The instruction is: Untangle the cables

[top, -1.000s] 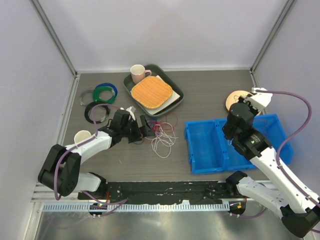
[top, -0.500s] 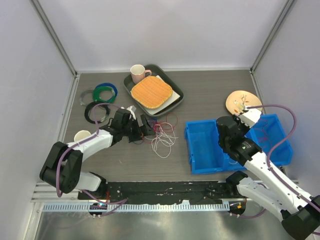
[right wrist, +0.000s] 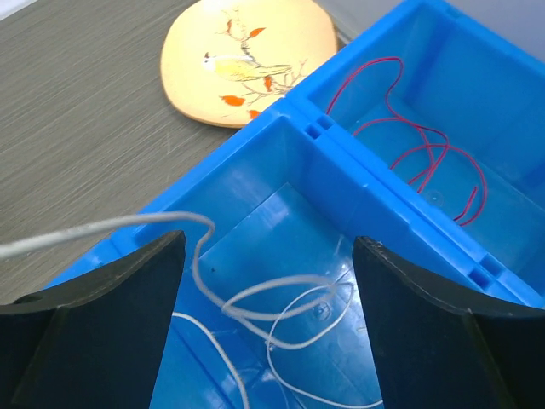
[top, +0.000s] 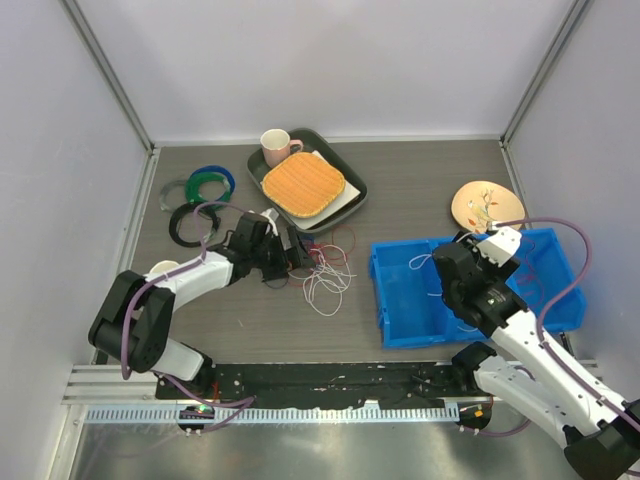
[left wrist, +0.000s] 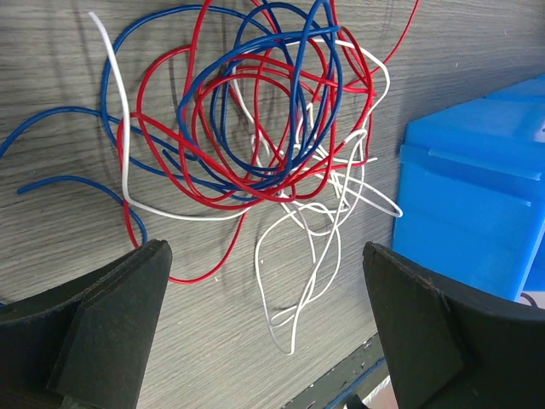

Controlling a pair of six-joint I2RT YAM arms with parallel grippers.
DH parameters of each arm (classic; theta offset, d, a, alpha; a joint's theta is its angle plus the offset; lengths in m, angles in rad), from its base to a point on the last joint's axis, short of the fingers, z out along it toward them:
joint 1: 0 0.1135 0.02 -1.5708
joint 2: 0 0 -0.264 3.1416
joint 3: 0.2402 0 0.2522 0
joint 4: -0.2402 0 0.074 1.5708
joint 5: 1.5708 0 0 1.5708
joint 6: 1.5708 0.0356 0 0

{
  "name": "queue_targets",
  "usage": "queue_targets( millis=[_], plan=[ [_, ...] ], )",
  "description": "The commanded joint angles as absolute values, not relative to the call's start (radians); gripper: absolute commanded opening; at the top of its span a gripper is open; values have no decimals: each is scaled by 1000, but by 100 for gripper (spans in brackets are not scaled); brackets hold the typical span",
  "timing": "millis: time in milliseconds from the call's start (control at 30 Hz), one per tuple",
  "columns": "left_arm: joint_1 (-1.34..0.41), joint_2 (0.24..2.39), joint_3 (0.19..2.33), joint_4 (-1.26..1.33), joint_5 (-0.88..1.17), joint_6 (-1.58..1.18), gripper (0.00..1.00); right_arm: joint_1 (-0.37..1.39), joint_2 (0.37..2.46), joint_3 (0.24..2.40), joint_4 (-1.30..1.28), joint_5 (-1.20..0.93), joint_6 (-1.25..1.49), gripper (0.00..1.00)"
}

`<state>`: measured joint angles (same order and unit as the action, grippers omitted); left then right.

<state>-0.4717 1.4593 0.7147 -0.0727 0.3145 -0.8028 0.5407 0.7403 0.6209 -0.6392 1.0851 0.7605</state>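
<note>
Right fingers (right wrist: pixel 94 328) now spread, white cable (right wrist: pixel 294 279) released into blue bin (right wrist: pixel 358 179)

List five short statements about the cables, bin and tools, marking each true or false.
1. A red cable lies in one bin compartment, a white cable in the other. True.
2. The left tool grips the tangle. False: it is open, holding nothing.
3. The plate sits inside the bin. False: it is on the table beside it.
4. The tangle includes blue strands. True.
5. The right tool is shut. False: it is open.
</note>
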Motion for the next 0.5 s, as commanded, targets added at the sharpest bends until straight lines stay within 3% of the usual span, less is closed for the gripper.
queue_targets(
  millis=[0, 200, 333, 467],
  plan=[
    [-483, 1466, 761, -66, 311, -798, 100, 538, 690, 638, -555, 1002, 692, 87],
    [-482, 1460, 775, -109, 287, -787, 100, 491, 699, 707, -810, 1204, 919, 83],
    [-482, 1448, 778, -118, 288, -782, 100, 390, 787, 768, -827, 1096, 838, 82],
    [-483, 1442, 788, -120, 288, -781, 100, 278, 1016, 845, -796, 958, 689, 84]
  ],
)
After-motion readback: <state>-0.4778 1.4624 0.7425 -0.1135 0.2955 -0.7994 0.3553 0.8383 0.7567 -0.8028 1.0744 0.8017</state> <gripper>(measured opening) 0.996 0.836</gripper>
